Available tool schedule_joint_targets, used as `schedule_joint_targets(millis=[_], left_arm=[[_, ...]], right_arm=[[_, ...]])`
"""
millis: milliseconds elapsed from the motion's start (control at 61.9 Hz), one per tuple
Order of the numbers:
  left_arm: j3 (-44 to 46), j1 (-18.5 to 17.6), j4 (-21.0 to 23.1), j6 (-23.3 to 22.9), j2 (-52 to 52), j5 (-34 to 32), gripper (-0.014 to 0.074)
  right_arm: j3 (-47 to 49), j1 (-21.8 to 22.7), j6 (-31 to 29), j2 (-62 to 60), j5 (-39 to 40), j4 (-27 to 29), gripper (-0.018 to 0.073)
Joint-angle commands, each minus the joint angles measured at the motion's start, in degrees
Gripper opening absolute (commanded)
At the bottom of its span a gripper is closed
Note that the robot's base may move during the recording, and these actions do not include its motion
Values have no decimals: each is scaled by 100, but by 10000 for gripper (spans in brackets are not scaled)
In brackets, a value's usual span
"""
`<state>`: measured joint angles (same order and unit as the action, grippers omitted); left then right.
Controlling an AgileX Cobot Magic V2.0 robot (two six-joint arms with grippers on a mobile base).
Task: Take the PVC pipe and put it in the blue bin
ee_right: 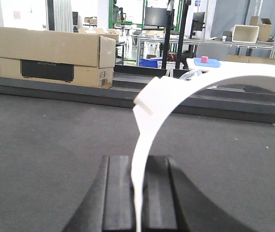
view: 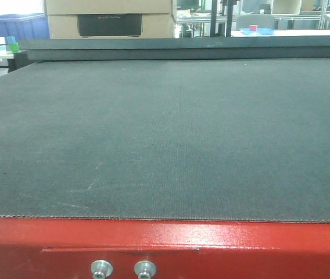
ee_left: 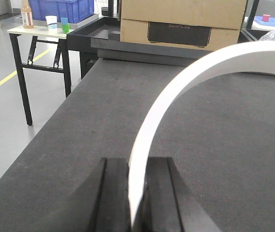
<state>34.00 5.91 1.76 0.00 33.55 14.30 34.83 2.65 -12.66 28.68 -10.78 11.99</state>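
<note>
A white curved PVC pipe wall (ee_left: 176, 92) rises from between my left gripper's (ee_left: 137, 162) black fingers and arcs up to the right; the jaws are shut on it. In the right wrist view a similar white curved piece with a stepped notch (ee_right: 176, 89) is pinched in my right gripper (ee_right: 138, 159), also shut. Whether these are one pipe or two I cannot tell. The blue bin (ee_left: 62, 9) stands far off behind a side table at the back left (view: 14, 26). Neither gripper nor the pipe shows in the front view.
A dark grey mat (view: 165, 133) covers the table, with a red front edge (view: 165, 244). A cardboard box (view: 110, 17) sits at the far edge. The side table (ee_left: 36, 31) carries cups and a bottle. A small blue tray with a pink cube (ee_right: 204, 62) lies far back right.
</note>
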Motion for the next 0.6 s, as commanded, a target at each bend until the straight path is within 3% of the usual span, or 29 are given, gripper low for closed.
schedule_joint_targets(millis=[0, 581], left_arm=[[6, 20, 44, 0, -37, -193, -111], [6, 20, 44, 0, -37, -193, -111]], right_arm=[[-16, -6, -32, -22, 180, 18, -169], [-16, -6, -32, -22, 180, 18, -169]])
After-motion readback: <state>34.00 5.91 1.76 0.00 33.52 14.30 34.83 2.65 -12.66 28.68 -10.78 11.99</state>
